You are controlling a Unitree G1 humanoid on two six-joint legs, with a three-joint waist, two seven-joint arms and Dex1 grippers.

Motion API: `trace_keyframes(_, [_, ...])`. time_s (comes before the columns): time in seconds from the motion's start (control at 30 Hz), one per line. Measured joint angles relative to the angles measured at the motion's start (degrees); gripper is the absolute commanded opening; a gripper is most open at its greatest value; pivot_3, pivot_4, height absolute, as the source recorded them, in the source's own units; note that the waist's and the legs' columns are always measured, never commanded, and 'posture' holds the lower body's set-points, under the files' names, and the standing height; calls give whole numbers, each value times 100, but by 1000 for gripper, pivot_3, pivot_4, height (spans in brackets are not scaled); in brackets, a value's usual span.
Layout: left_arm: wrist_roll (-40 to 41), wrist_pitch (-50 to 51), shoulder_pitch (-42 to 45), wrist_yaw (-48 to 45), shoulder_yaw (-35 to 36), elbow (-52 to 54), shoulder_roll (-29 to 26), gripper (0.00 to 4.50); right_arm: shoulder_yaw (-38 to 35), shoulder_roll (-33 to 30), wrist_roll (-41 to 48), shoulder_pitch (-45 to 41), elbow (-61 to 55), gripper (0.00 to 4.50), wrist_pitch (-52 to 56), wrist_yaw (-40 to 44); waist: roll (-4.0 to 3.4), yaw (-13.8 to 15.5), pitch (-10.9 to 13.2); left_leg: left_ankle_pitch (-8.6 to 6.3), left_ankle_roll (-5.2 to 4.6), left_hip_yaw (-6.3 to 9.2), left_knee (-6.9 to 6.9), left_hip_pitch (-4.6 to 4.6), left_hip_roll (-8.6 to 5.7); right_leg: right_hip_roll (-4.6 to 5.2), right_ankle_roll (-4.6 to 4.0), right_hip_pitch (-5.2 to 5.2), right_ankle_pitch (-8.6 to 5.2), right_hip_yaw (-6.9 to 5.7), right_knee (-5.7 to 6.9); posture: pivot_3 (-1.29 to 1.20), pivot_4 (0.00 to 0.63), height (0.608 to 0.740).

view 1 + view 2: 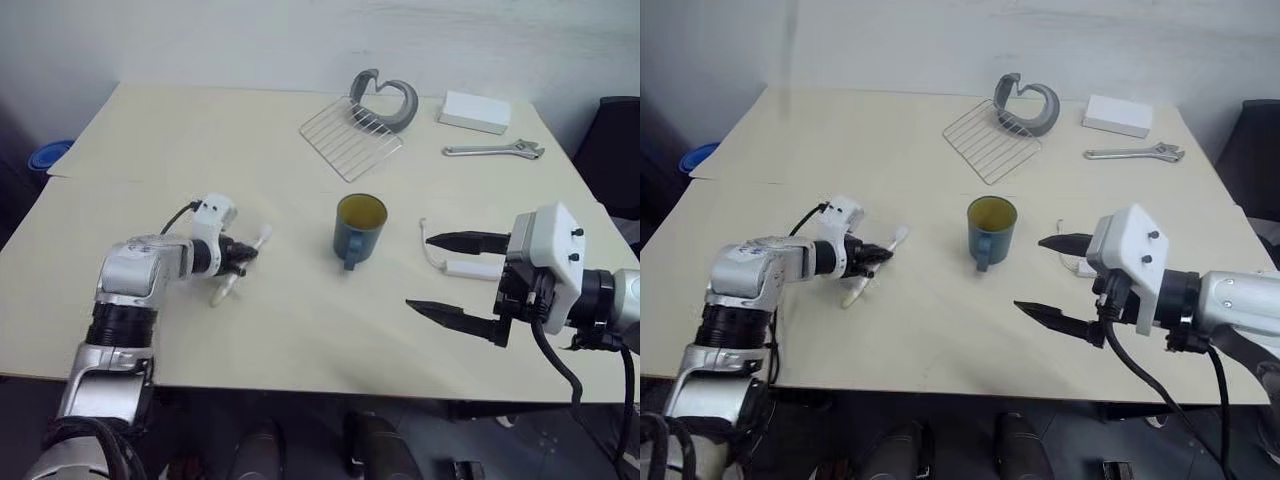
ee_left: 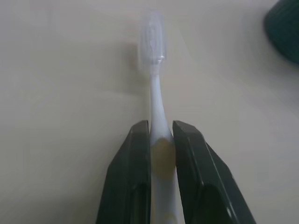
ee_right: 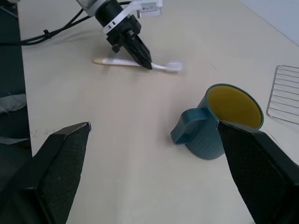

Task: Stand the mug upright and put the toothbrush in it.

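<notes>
White toothbrush (image 2: 156, 107) handle between black fingers (image 2: 128, 177)

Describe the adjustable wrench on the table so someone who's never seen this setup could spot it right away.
Start at the pale table and go to its far right corner, where a flat white box lies. The wrench lies flat just in front of that box, right of the wire rack. It is the only slim, silvery metal tool there.
</notes>
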State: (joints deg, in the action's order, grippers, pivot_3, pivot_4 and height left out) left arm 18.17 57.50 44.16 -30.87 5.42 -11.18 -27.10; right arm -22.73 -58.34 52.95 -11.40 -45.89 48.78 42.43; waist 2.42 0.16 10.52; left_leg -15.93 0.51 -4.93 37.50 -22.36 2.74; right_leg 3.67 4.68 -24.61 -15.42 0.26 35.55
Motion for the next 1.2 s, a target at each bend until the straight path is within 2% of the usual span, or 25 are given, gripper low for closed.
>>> trace_keyframes(0.07, [248,-493,437,17,410,-79,326,398,-17,5,40,10,5,4500,1,-82,1,-3,1,-5,-5,-1,-2,-4,-2,0,38,-1,21,0,-4,0,150,740])
trace_keyframes(0.2, [525,-1522,1293,-59,673,-272,998,398,-55,87,125,42,53,4500,6,-336,1,8,0,-13,-9,-15,-5,-4,-11,-2,40,0,22,0,-17,0,150,740])
trace_keyframes(0.33, [485,-2410,1808,-377,345,-851,1432,398,-66,180,130,74,127,4500,6,-647,0,1,0,-15,-11,-41,-6,-4,-11,-9,45,0,25,3,-29,0,150,740])
trace_keyframes(0.53, [160,-3769,2334,-799,-13,-2447,2049,398,-232,343,119,378,27,4500,9,-1136,0,-12,1,-15,-11,-45,-6,-10,-9,-19,45,0,25,-5,-36,0,150,740])
trace_keyframes(0.77, [-159,-4875,2460,-1057,-219,-3548,2458,398,-348,388,246,645,-193,4500,11,-1537,0,-14,1,-17,-13,-43,-15,-18,-9,-19,52,-2,28,-6,-57,0,150,740])
trace_keyframes(0.83, [-288,-5078,2459,-1105,-300,-3721,2476,1116,-469,388,275,709,-230,4500,9,-1595,0,-10,1,-17,-14,-43,-15,-22,-9,-19,54,-2,30,-7,-63,0,150,740])
trace_keyframes(0.87, [-322,-5149,2456,-1133,-326,-3770,2474,1267,-501,388,281,736,-233,4500,9,-1626,0,-12,1,-17,-14,-42,-15,-25,-9,-20,57,-2,31,-8,-67,0,150,740])
trace_keyframes(1.03, [-285,-5250,2344,-1375,-301,-3783,2480,2614,-509,388,314,765,-233,4500,5,-1709,-1,-14,1,-18,-15,-41,-15,-25,-9,-20,58,-1,32,-8,-68,0,150,740])
trace_keyframes(1.2, [5,-4669,1769,-1675,-252,-2759,2301,4025,-492,387,317,717,-187,4500,-20,-1688,-2,-33,2,-18,-15,-37,-15,-23,-4,-23,58,-4,32,-2,-62,0,150,740])
